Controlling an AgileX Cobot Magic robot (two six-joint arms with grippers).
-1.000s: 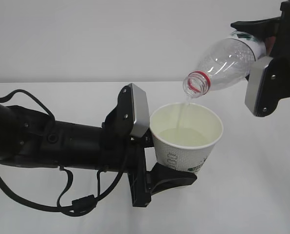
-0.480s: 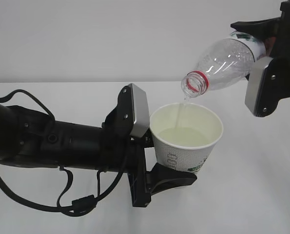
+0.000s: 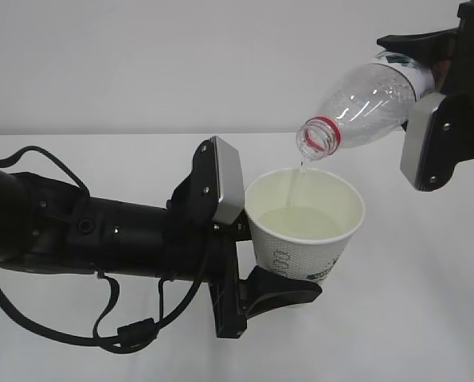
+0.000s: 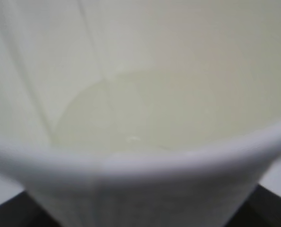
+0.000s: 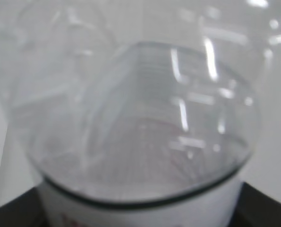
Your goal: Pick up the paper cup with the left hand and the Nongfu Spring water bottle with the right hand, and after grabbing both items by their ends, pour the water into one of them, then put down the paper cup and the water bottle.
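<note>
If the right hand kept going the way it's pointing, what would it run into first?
Probably the cup: the right hand points down-left along the bottle, whose mouth hangs just above the cup's rim. Depth is hard to judge.

You are looking along the clear ribbed plastic bottle (image 5: 145, 118), blurred and filling almost the whole view. Its white label edge with red print sits at the bottom, with dark shapes in both lower corners.

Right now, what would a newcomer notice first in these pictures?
A thin stream of water falls from the tilted Nongfu Spring water bottle, upper right, into the paper cup at center. The left tool holds the cup above the white table; the right tool grips the bottle.
</note>
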